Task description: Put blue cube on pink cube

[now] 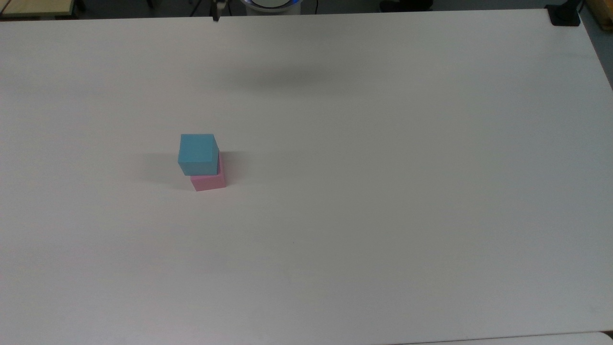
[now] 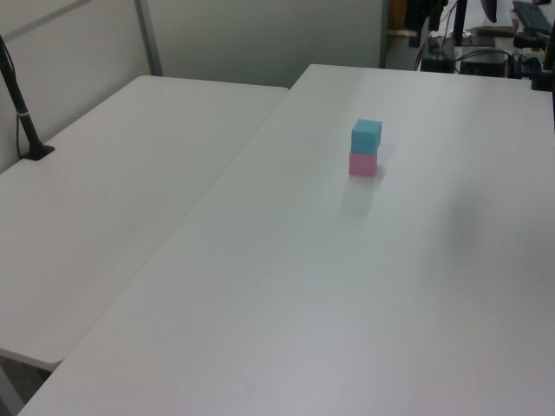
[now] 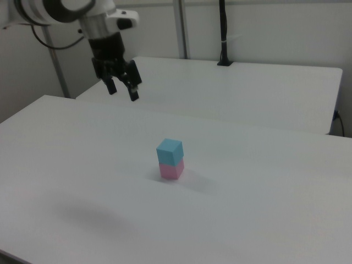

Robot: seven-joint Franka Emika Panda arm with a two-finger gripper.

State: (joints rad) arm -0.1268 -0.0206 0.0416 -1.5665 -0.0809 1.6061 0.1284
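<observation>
Stack sits done, by the look of it: blue cube (image 1: 197,153) rests on pink cube (image 1: 209,179), touching, upright, nothing gripping either. In top view the pair lies left of centre, mid-height on the table (image 1: 383,191); blue hides most of pink, which peeks out below and to the top view's right, so the fit looks slightly offset or twisted, tho' part of that may be camera angle. In left view the pair stands in the upper middle, right of centre, blue (image 2: 366,136) over pink (image 2: 363,163), edges close to flush on the face seen. In right view they stand mid-frame, blue (image 3: 169,151) over pink (image 3: 171,170), blue turned a little against pink. Step in hand, as I judge: release made, arm clear of the stack; task approx. complete. Next move calls for little: keep the arm up and away, no sweep low across the table near the cubes, since a light cube perched with an offset could tip if nudged. Farther back, right view gives what the others don't: gripper (image 3: 122,86) in the upper left of the frame, high over the table's far edge, well apart from the cubes, jaws apart, holding nothing, pointing down. Top view gives the offset between cubes best, plus a soft shadow on the table near the top edge. Left view adds a second table (image 2: 130,173) alongside, to the left view's left.
</observation>
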